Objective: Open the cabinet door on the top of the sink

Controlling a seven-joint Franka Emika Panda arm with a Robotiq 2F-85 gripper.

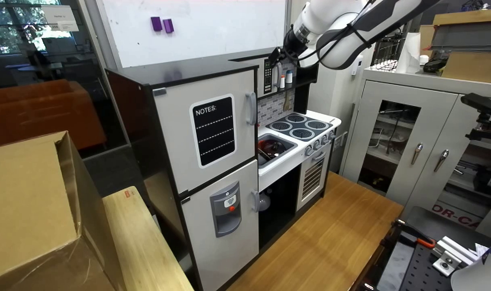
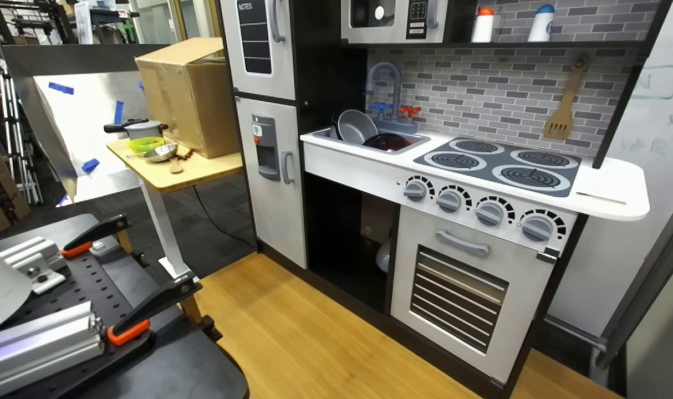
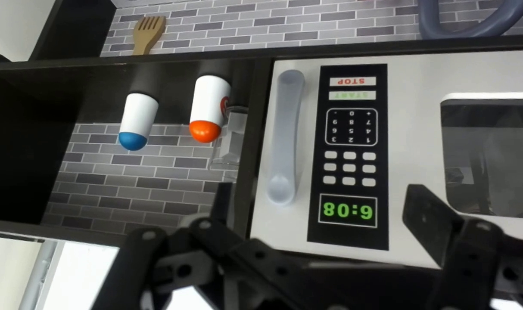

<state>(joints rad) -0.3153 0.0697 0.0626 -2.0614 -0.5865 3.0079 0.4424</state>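
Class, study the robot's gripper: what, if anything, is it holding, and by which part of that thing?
Nothing is held. The gripper is open, its jaws wide apart in the wrist view, not closed on the microwave handle.

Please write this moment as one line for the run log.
tool: open, empty | microwave door: shut | its handle: not gripped | grey pan: tilted in sink | task: opening not yet done

This is a robotics lab: robot arm (image 1: 340,48), whiteboard (image 1: 205,28), toy kitchen (image 2: 358,172), clamps (image 2: 153,299) on a bench (image 2: 192,366). Far back stands what looks like a tripod (image 2: 16,133).
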